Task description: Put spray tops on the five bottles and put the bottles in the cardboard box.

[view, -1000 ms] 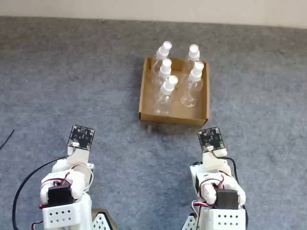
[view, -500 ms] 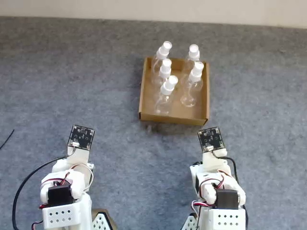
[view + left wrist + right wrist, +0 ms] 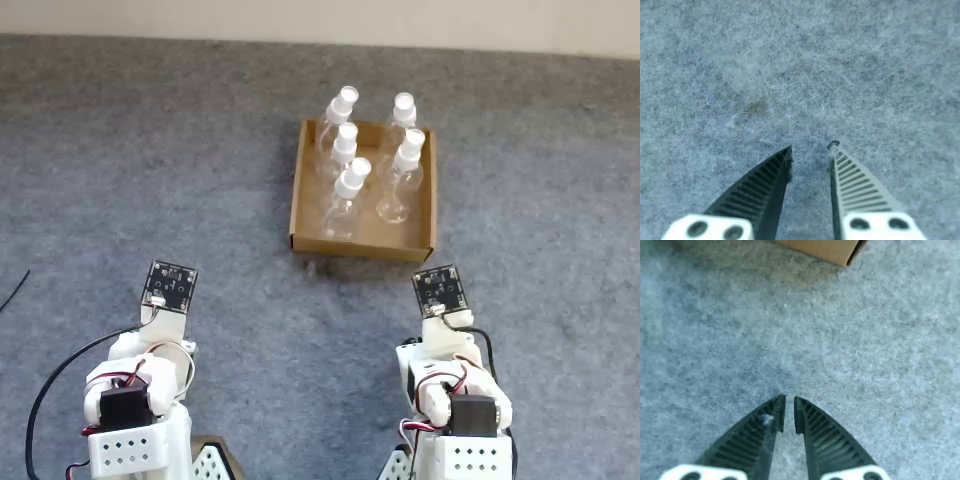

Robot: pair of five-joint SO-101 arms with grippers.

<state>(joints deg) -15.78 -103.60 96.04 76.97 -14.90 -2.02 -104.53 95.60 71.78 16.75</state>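
Nothing changing over last second: both arms staying parked at near edge. Five bottles [image 3: 342,205], spray tops on, standing in cardboard box [image 3: 360,247], far centre. Left gripper [image 3: 811,146] hanging slightly parted, empty. Right gripper [image 3: 789,399] pinching closed, empty. Task looking finished.

Grey carpeted surface [image 3: 150,150], pale wall [image 3: 300,15] along far edge, black cable [image 3: 12,290] at left edge
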